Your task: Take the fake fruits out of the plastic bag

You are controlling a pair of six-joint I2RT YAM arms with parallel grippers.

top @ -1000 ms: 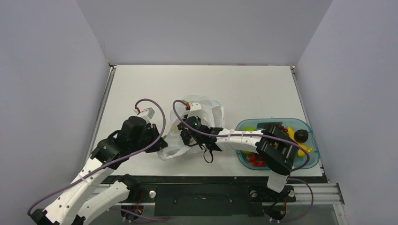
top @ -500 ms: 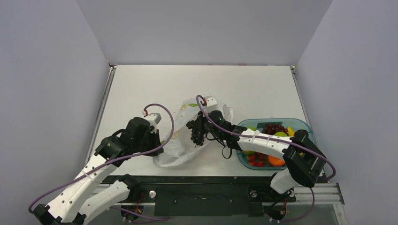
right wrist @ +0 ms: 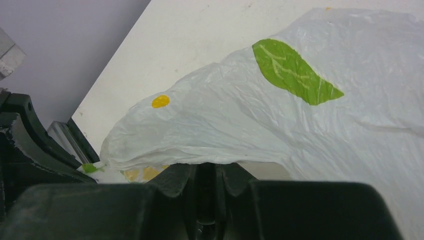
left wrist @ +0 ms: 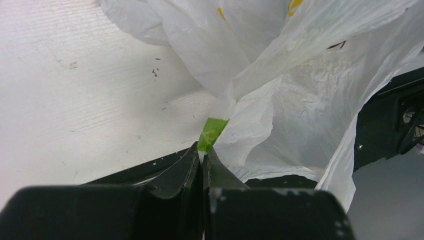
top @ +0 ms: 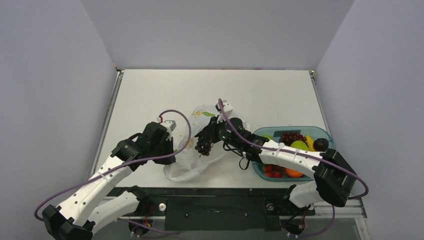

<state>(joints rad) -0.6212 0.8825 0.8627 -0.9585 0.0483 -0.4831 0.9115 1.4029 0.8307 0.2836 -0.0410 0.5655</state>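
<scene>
Grey walls [top: 200,30] box in a white table [top: 260,95]. L arm [top: 100,175] runs from the near-left corner up & right, elbow bent, wrist aimed at the plastic bag [top: 191,165]. The left gripper [left wrist: 202,154] is pressed together on a fold of the bag w/ a green print, at its left edge. R arm [top: 285,152] stretches from its base at near right leftward over the teal tray [top: 320,128], wrist above the bag. The right gripper [top: 210,138] pinches a purple grapes bunch [top: 202,146], which hangs over the bag's crumpled top. Other fake fruits [top: 292,172] (orange, strawberries, more grapes, yellow & green pieces) lie in the tray.
</scene>
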